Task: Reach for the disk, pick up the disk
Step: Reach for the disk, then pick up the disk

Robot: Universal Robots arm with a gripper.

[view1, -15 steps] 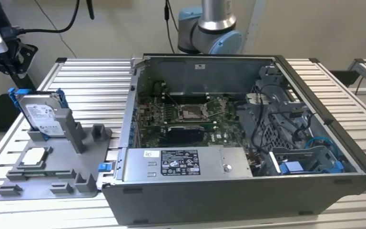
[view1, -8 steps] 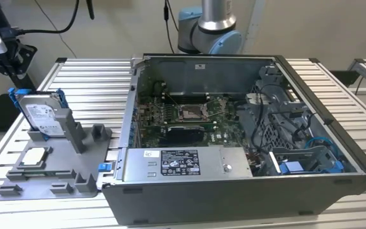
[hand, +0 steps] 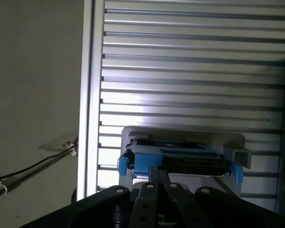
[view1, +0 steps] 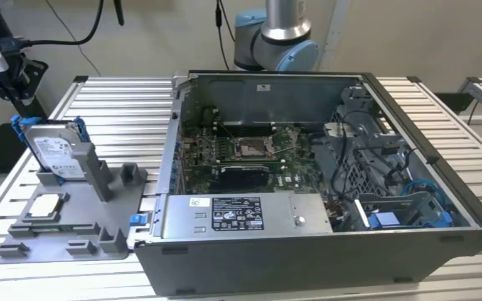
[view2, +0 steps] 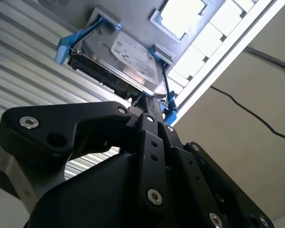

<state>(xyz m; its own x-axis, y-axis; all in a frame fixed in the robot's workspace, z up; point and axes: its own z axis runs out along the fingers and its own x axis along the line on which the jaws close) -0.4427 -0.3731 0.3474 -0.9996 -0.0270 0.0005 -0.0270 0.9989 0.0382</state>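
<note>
Exterior view: disk (view1: 54, 147) stood on edge in grey fixture (view1: 78, 222), 9 o'clock of PC case (view1: 308, 263). Gripper (view2: 150, 102) near its blue frame, jaws looked closed, empty. I judged it rigid, dense, slick, shock-sensitive; pinch across flat faces.

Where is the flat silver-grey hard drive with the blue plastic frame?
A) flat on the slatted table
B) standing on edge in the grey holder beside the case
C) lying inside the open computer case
B: the silver-grey hard drive stands upright in the grey plastic holder.
</note>
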